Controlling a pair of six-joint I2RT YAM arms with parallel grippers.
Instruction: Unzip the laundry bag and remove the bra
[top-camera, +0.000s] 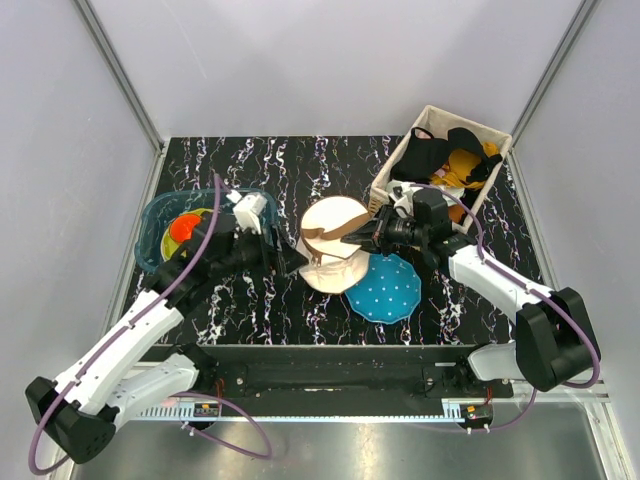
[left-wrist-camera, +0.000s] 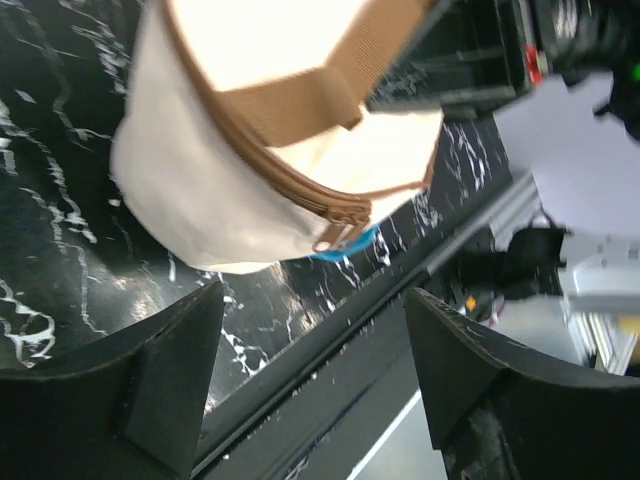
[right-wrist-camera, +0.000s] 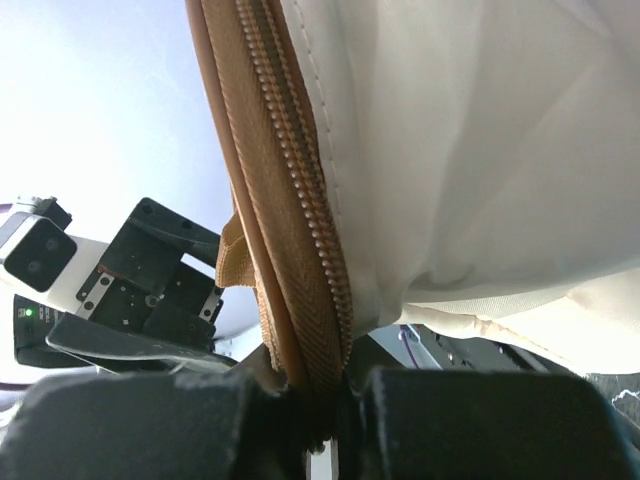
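The cream laundry bag (top-camera: 330, 243) with brown zip trim and strap is held tilted up at the table's middle. My right gripper (top-camera: 372, 235) is shut on the bag's brown zipped edge (right-wrist-camera: 300, 300) at its right side. My left gripper (top-camera: 290, 258) is open and empty just left of the bag; in the left wrist view the bag (left-wrist-camera: 230, 190) hangs beyond its spread fingers (left-wrist-camera: 170, 380), and the zip pull (left-wrist-camera: 335, 235) shows at the lower rim. The zip looks closed. The bra is hidden.
A blue white-dotted disc (top-camera: 385, 288) lies under the bag's right side. A cream basket (top-camera: 400, 160) with black and mustard clothes stands back right. A blue bin (top-camera: 150, 225) with a red and yellow thing stands at the left. The table's front rail (left-wrist-camera: 330, 350) is near.
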